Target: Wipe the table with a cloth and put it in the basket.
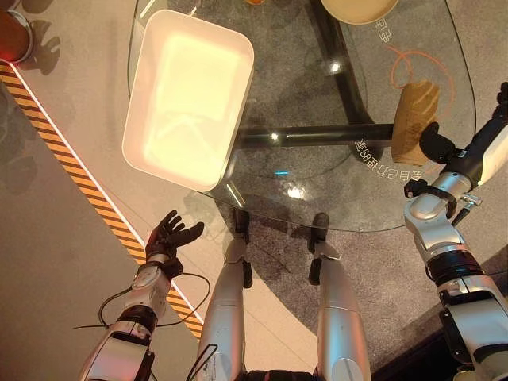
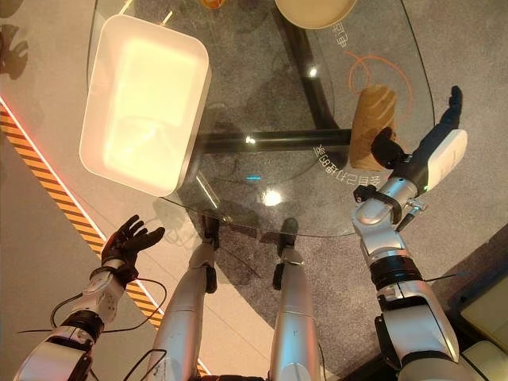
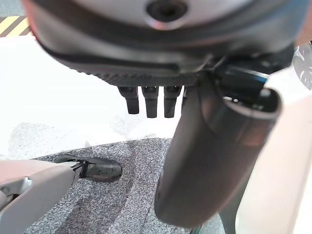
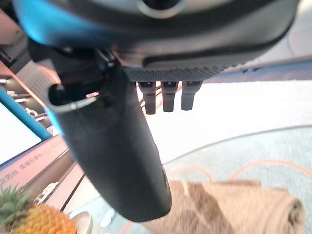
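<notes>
A folded tan cloth (image 1: 415, 119) (image 4: 234, 204) lies on the right part of the round glass table (image 1: 317, 190). My right hand (image 2: 432, 149) is open just to the right of it, fingers stretched away past the table edge. Its thumb (image 4: 117, 146) reaches over the cloth's near end; I cannot tell if it touches. A white rectangular basket (image 1: 143, 87) stands on the table's left side, overhanging the edge. My left hand (image 1: 169, 234) hangs open below the table's near-left edge, fingers spread and holding nothing.
A beige bowl (image 1: 361, 9) sits at the table's far edge. A pineapple (image 4: 29, 214) stands beyond the cloth. An orange loop (image 1: 413, 63) lies on the glass by the cloth. A yellow-black stripe (image 1: 71, 171) runs across the floor at left.
</notes>
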Robot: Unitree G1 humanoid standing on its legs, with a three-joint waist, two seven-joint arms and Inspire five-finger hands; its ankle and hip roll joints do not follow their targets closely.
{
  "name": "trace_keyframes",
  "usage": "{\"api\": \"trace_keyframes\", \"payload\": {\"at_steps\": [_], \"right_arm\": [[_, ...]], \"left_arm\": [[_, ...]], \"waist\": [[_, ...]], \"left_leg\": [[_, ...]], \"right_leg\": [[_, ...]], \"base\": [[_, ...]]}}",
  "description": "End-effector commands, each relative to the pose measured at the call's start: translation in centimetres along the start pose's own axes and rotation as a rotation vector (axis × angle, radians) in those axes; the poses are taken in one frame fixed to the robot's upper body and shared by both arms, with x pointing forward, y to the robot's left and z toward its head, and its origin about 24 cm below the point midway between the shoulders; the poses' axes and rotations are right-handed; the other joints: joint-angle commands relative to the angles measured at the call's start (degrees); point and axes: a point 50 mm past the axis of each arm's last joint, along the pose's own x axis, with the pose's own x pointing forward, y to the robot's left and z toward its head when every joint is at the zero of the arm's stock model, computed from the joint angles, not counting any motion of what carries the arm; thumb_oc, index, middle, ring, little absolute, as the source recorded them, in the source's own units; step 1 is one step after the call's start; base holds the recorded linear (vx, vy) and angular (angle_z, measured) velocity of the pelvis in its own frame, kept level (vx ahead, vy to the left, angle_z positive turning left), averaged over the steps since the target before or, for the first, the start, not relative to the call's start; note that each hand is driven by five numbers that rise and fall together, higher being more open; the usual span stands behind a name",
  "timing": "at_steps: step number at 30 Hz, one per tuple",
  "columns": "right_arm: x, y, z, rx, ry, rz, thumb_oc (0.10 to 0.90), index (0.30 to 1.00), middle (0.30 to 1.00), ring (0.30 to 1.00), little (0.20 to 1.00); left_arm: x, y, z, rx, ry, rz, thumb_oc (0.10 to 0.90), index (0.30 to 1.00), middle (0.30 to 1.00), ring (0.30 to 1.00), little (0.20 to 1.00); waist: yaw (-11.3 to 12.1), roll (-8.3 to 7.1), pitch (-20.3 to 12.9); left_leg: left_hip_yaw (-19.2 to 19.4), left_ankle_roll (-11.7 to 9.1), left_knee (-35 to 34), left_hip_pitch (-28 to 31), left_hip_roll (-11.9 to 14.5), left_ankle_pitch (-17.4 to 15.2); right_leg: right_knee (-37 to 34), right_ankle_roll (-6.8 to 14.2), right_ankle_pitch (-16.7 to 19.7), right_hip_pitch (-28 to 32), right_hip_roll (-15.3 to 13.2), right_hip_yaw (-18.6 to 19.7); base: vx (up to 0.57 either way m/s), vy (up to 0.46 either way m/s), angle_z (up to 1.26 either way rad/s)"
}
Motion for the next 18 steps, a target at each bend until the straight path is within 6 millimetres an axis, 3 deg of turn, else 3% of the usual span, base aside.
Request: {"api": "trace_keyframes", "payload": {"at_steps": [1,18], "right_arm": [[1.4,-0.5,2.6,0.017,-0.144,-0.006,0.800,0.900,0.900,0.900,0.900],[0.9,1.8,2.8,0.045,-0.068,0.178,0.800,0.900,0.900,0.900,0.900]], "left_arm": [[-0.7,2.3,-0.5,0.009,-0.013,0.088,0.800,0.900,0.900,0.900,0.900],[-0.6,1.6,-0.7,0.026,-0.003,0.074,0.800,0.900,0.900,0.900,0.900]], "waist": [[0.0,-0.32,-1.1],[0.6,0.07,-1.1]], "left_leg": [[-2.4,0.0,6.9,-0.5,-2.2,-8.1],[-2.1,-0.2,6.4,0.4,-2.4,-7.8]], "right_leg": [[-5.5,1.1,3.5,1.6,-0.4,-1.9],[-5.5,1.0,3.4,2.2,-0.6,-2.3]], "base": [[0.00,0.000,0.00],[0.00,0.000,0.00]]}}
